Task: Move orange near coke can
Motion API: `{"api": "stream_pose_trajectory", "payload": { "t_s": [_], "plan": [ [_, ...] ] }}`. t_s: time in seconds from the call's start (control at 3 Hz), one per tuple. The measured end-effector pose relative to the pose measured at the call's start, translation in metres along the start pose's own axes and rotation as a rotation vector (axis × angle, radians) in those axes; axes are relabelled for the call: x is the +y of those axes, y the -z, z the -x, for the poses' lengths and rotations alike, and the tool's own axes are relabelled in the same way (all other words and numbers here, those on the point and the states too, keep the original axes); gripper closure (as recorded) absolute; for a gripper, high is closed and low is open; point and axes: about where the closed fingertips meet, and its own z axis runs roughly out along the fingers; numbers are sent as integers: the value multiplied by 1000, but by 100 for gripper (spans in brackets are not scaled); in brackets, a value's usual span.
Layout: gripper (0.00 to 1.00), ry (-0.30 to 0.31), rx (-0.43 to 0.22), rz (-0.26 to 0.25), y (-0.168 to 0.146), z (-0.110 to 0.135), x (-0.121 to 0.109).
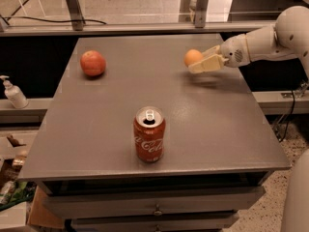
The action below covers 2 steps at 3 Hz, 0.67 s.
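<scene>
Orange (192, 57) grabbed, hanging over the far right of the table (87, 129).
Gripper (199, 62) clamped on it, well apart from the upright coke can (149, 135) near the front edge.
</scene>
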Motion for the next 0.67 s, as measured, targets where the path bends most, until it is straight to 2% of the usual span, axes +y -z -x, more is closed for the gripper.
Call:
{"api": "stream_pose_trajectory", "payload": {
  "t_s": [0.33,0.67],
  "plan": [
    [100,-1,1,1,-1,0,0],
    [100,20,21,13,1,-2,13]
  ]
}}
